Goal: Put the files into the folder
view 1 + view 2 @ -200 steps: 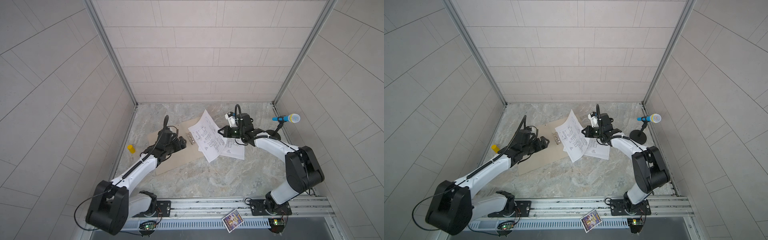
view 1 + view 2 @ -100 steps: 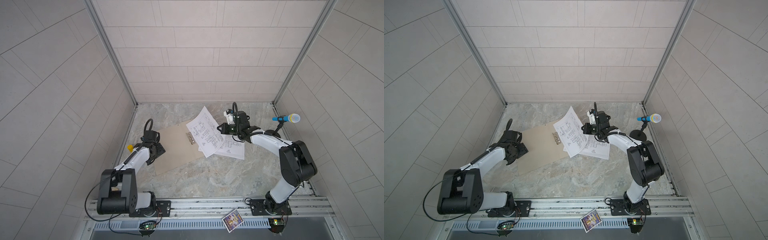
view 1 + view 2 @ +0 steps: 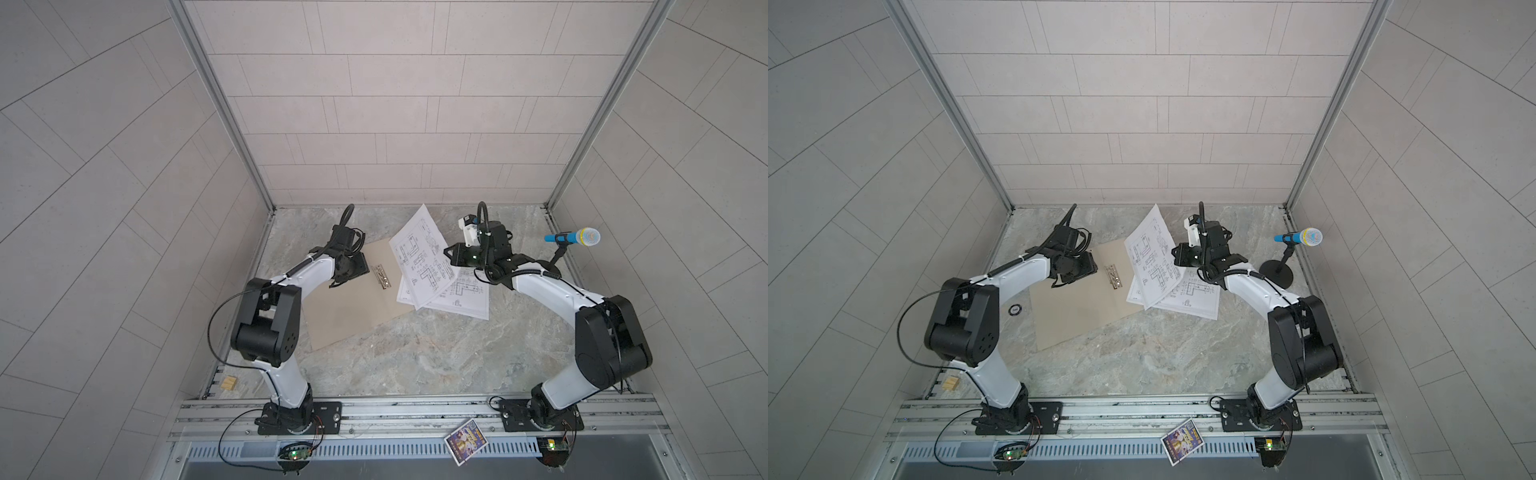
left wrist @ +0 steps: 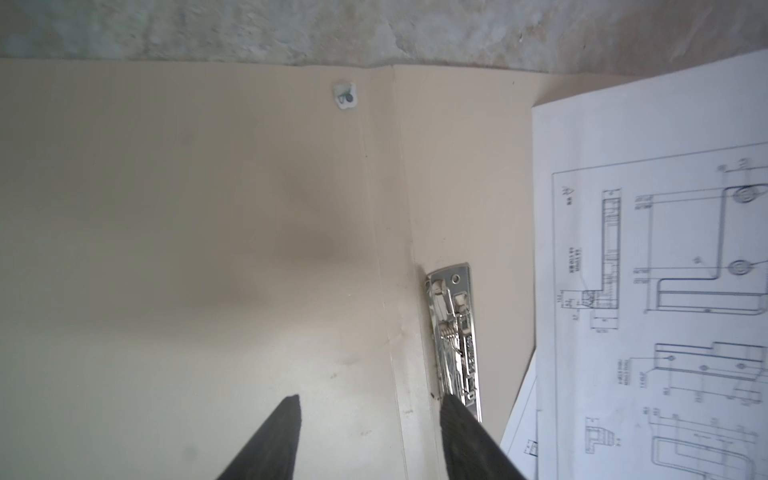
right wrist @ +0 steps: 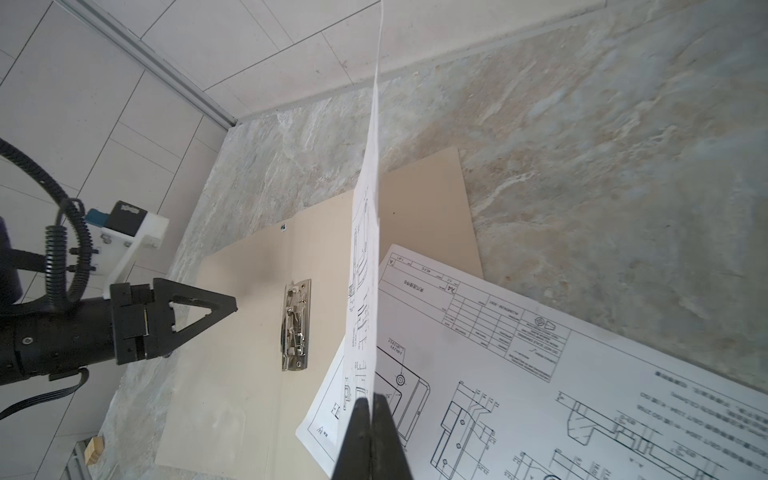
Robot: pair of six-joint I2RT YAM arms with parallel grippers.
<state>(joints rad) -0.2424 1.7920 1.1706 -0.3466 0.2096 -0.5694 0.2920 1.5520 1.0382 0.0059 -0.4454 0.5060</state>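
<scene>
Now the folder (image 3: 353, 307) lies open and flat on the stone table (image 3: 415, 361). Its shiny metal clip (image 3: 382, 277) shows near the fold in the middle. The left gripper (image 4: 370, 399) hangs over the left half of the folder, close to the clip. Its jaws are partly open, with a gap between the two black fingers (image 4: 274, 436), and nothing is in them. The files (image 3: 461, 297) are white sheets with black drawings on them. Most of them lie flat at the right side of the folder, partly on its right half and partly on the table. The right gripper (image 5: 371, 401) has its jaws squeezed tight on the edge of one lifted sheet (image 3: 417, 249). That sheet is raised off the pile and leans over the right half of the folder, near the clip. A blue and yellow microphone (image 3: 575, 237) sits on a small stand at the right of the table, well apart from the papers. A small colourful card (image 3: 465, 442) lies on the metal rail at the front. A little wooden block (image 3: 228, 383) sits at the front left corner.
</scene>
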